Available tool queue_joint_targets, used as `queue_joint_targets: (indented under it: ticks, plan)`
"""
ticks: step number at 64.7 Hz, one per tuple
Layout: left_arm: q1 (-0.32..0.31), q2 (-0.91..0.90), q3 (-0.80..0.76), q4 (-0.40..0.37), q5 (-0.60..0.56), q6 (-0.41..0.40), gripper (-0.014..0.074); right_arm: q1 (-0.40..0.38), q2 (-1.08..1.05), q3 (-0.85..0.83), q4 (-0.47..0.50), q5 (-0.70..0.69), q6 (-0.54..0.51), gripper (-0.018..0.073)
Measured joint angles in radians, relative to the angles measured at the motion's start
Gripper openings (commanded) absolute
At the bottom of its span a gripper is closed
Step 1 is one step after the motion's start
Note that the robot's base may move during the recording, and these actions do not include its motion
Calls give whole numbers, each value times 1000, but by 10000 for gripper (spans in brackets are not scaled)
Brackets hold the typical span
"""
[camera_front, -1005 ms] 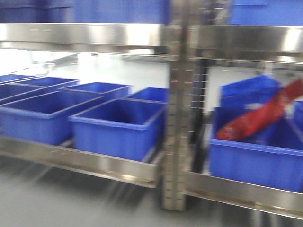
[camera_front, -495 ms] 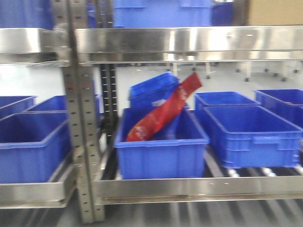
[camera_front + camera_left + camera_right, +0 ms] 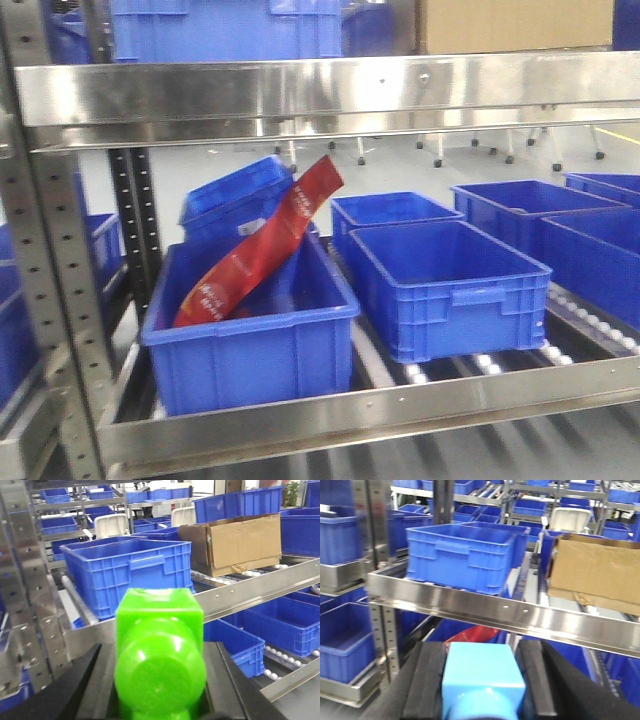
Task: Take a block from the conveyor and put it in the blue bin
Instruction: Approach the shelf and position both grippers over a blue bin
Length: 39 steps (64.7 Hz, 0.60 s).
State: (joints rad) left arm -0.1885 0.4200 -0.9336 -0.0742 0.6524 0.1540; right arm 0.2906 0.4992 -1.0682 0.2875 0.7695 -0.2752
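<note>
A bright green block (image 3: 160,655) fills the left wrist view, and my left gripper (image 3: 160,652) is shut on it between black pads (image 3: 107,680). My right gripper (image 3: 481,652) is shut on a light blue block (image 3: 482,680). Both are held in the air in front of steel shelving. On the lower shelf in the front view, a blue bin (image 3: 250,365) holds a leaning red packet (image 3: 260,250). An empty blue bin (image 3: 460,310) stands to its right. The conveyor is out of view.
A steel shelf rail (image 3: 350,410) runs across the front, with an upper shelf (image 3: 300,95) above and a perforated upright (image 3: 50,300) at the left. More blue bins line the shelves. A cardboard box (image 3: 235,542) sits on a roller shelf, and the same cardboard box (image 3: 595,572) shows in the right wrist view.
The front view has swept right along the shelving. The bin with the red packet went from the frame's right side to left of centre, and the upright moved to the left edge.
</note>
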Motion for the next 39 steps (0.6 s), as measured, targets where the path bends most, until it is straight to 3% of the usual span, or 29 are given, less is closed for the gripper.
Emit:
queue_joint_targets:
  ticks: [39]
  plan:
    - [0, 0, 0, 0, 0, 0, -111, 0, 0, 0, 0, 0, -2, -162]
